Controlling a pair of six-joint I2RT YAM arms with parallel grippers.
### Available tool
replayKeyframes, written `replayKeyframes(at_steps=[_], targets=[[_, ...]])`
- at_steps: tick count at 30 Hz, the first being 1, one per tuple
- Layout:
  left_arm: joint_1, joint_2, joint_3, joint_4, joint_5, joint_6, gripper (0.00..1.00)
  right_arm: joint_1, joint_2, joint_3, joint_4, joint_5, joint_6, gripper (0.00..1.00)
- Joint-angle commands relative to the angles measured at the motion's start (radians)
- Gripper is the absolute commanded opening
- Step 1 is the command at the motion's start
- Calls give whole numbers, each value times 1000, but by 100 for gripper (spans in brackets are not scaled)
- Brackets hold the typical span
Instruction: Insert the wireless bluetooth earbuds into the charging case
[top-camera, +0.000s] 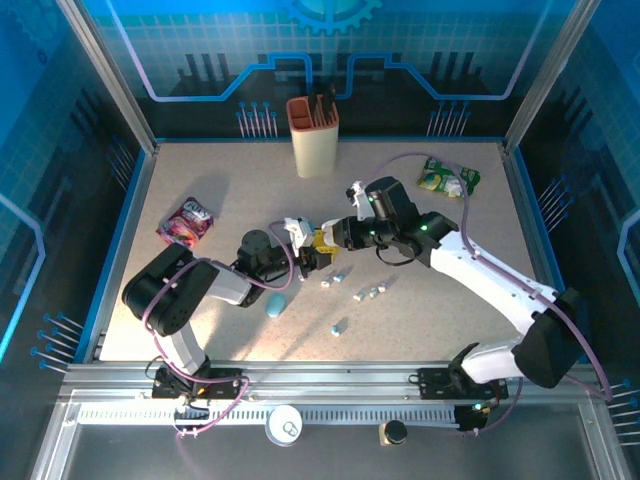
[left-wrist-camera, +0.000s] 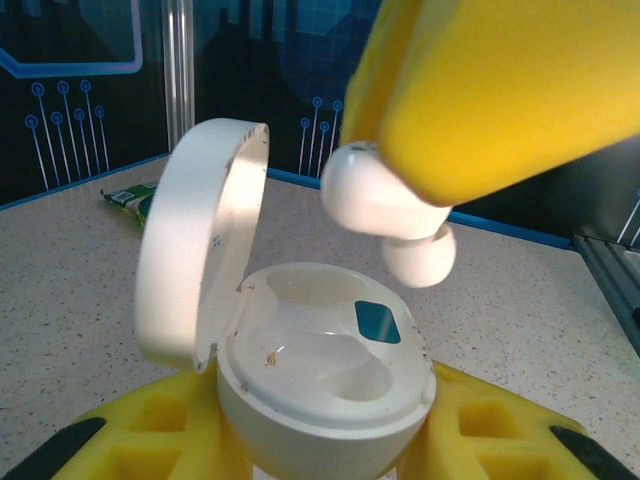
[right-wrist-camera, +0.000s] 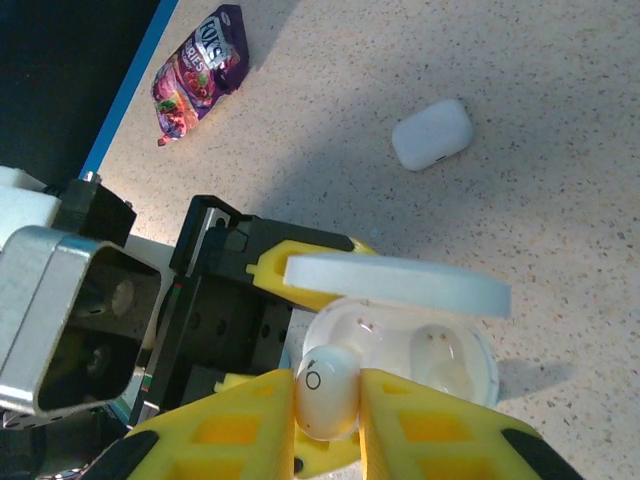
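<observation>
Loose earbuds (top-camera: 370, 292) lie on the desk (top-camera: 420, 330), nearest the arm bases. Behind them, the left end effector (left-wrist-camera: 320, 445), partly closed, clamps the open white charging case (left-wrist-camera: 330, 370). The right end effector (right-wrist-camera: 328, 425), nearly closed, pinches a white earbud (right-wrist-camera: 322, 388) just above the case's sockets.

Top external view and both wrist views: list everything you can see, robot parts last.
open charging case: 1, white, held by left fingers
earbud: 1, white, pinched by right fingers above that case
loose earbuds: several, white and pale blue, table middle
closed case: 1, pale blue, table near left
snack pouch: 1, purple, table left
packet: 1, green, far right
holder: 1, beige with orange top, far middle
table: 1, speckled beige
left arm, right arm: 2, black and white, near edge
fingers: 2 pairs, yellow, mid-table
</observation>
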Motion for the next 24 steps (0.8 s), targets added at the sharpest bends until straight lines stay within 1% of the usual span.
replayKeyframes(at_steps=[1, 10, 18, 21, 23, 24], targets=[[-10, -2, 19, 37, 0, 17, 35, 15, 22, 39, 4, -7, -26, 21], [-11, -2, 19, 42, 8, 12, 35, 28, 79, 40, 17, -4, -17, 21], [-10, 1, 23, 53, 5, 3, 35, 35, 84, 21, 19, 9, -4, 22], [-10, -2, 19, 58, 4, 0, 35, 37, 65, 23, 9, 14, -6, 27], [-10, -2, 15, 60, 0, 1, 35, 37, 44, 20, 9, 22, -9, 34], [-9, -3, 14, 62, -2, 2, 35, 36, 31, 18, 7, 25, -13, 35]])
